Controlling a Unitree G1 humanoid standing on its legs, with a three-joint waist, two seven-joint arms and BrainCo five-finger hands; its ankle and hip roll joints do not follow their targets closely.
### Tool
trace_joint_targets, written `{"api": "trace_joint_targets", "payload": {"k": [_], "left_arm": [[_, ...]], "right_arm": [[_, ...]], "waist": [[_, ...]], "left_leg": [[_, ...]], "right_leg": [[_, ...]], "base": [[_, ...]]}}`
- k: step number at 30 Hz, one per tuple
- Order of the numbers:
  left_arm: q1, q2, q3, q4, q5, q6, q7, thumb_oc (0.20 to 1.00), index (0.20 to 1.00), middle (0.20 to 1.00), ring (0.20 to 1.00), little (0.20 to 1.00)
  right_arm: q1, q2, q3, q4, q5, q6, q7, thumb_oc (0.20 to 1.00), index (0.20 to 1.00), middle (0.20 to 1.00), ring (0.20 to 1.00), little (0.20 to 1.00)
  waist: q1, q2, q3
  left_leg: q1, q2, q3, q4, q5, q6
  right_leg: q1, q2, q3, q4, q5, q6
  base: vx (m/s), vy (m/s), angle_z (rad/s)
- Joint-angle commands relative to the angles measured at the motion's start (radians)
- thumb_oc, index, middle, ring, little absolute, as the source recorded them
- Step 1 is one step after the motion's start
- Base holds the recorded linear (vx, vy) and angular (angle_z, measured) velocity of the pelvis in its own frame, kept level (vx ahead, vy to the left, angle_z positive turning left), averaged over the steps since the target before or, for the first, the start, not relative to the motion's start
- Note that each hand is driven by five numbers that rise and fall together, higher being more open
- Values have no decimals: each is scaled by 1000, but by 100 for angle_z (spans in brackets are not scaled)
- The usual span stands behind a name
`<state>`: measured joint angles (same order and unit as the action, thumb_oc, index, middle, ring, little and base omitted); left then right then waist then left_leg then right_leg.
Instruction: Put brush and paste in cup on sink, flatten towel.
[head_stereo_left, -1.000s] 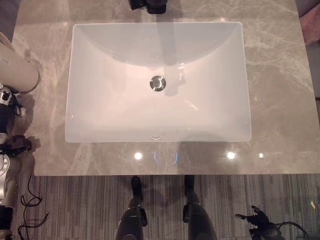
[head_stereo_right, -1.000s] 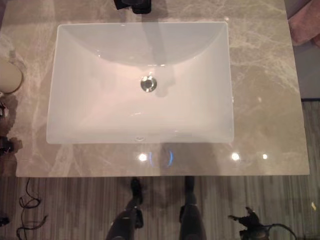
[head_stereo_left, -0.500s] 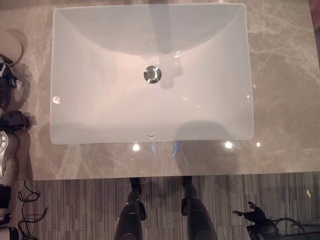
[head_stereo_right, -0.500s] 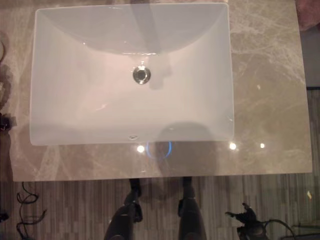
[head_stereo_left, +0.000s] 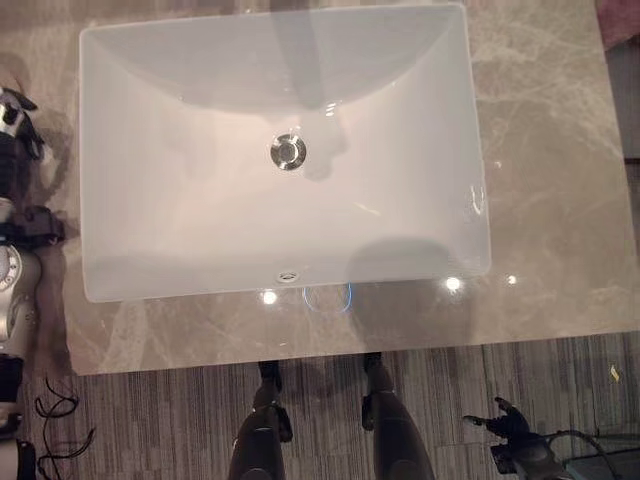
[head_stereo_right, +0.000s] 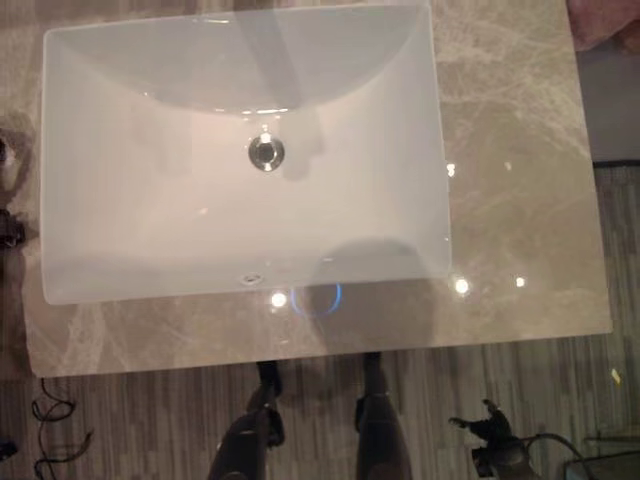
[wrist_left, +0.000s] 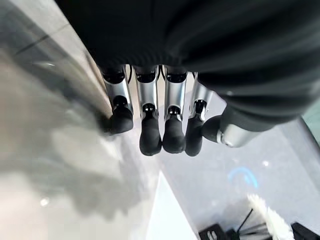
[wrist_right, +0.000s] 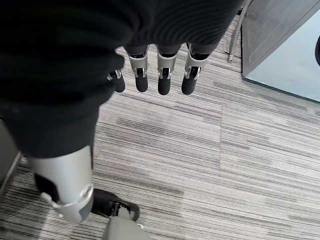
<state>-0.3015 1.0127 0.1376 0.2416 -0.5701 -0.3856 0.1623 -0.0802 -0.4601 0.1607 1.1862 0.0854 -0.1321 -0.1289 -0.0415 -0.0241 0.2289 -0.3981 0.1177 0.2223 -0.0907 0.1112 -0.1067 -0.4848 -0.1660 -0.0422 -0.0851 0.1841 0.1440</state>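
The grey marble surface (head_stereo_left: 545, 190) is seen from above, with the white sink (head_stereo_left: 140, 250) sunk into it and the round metal drain (head_stereo_left: 288, 151) near the basin's far wall. At the far right corner of the surface, well away from both hands, a patch of pink cloth (head_stereo_right: 605, 20) is cut by the frame edge; it may be the towel, though that cannot be told. No brush, paste or cup can be made out now, so their place cannot be given. As far as can be judged, no part of the task is done: nothing is held, nothing is gathered, and the towel is not yet flattened.

The left hand (wrist_left: 162, 127) is held just beside the surface's left edge, its fingers closed, the thumb against them, with nothing in its grasp. The right hand (wrist_right: 160, 75) hangs low over the striped carpet (wrist_right: 215, 150), below and to the right of the surface, its fingers extended and empty.

Compared with the picture a second ago, the whole scene is shifted and slightly turned, which is put down to the camera. A cream rounded object at the surface's left edge, seen then, is no longer in frame, as is the dark tap base at the far rim.
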Motion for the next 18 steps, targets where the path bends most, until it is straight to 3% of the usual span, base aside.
{"api": "trace_joint_targets", "payload": {"k": [1,8,18], "left_arm": [[57,-24,32,-10,18,-12,-36,200,200,200,200,200],[155,-72,100,-33,36,-3,-55,200,200,200,200,200],[169,-131,126,-39,50,-6,-32,200,200,200,200,200]], "right_arm": [[14,-24,-1,22,21,7,-8,1000,1000,1000,1000,1000],[19,-21,-22,45,3,13,-2,1000,1000,1000,1000,1000],[21,-9,-30,64,6,16,-2,1000,1000,1000,1000,1000]], "waist": [[4,12,-31],[23,17,-47],[33,16,-66]], "left_leg": [[-4,-4,-78,3,13,-20],[19,-11,-98,3,9,-21],[53,-4,-114,3,10,-25]], "right_leg": [[92,-83,-64,-2,-13,87],[136,-87,-86,-2,-27,78],[181,-87,-101,-2,-42,72]], "base": [[-9,-31,6],[-19,-12,12],[-12,-16,10]]}}
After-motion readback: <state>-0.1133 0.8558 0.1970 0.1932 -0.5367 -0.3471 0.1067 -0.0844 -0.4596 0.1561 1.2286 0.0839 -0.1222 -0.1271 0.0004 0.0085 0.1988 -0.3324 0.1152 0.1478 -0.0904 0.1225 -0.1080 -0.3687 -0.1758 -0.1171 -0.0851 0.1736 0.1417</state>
